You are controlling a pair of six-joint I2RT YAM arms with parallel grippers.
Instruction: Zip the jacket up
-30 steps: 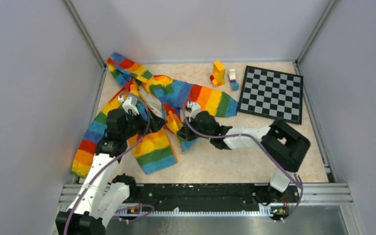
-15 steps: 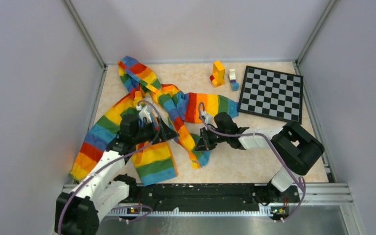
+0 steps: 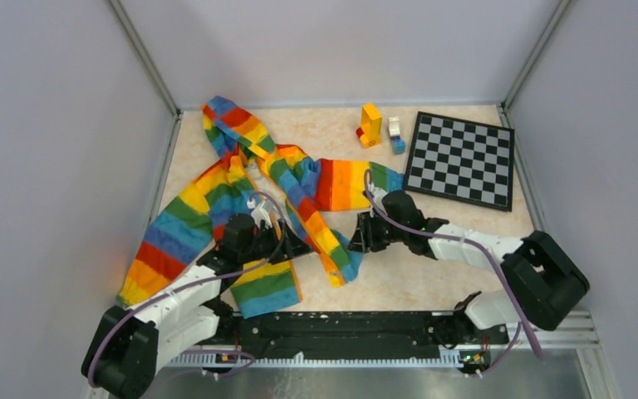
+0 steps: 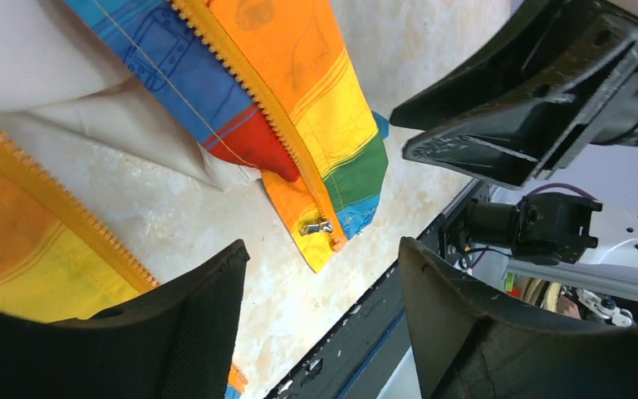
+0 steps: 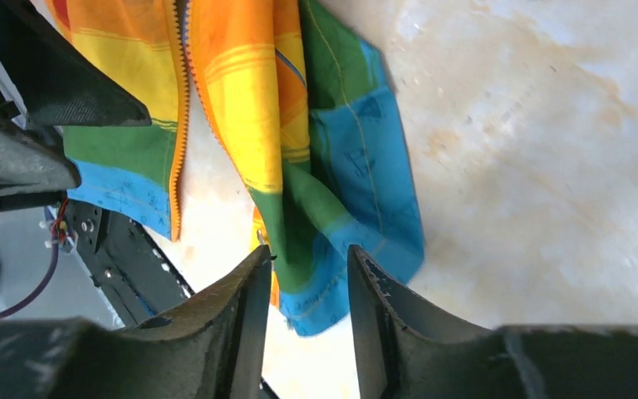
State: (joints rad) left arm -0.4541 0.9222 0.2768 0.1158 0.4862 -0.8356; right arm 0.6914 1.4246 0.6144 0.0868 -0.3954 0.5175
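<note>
The jacket [image 3: 208,195] has shifted right and spread open.

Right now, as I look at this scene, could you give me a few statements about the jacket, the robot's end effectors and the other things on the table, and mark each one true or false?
1. The jacket is zipped shut. False: it lies open, with its two rows of zipper teeth apart.
2. The left end effector and the right end effector are both open and grip nothing. True.
3. The toy blocks stand on the checkerboard. False: they stand on the table beside it.
4. The zipper pull sits near the bottom end of one front edge. True.
</note>
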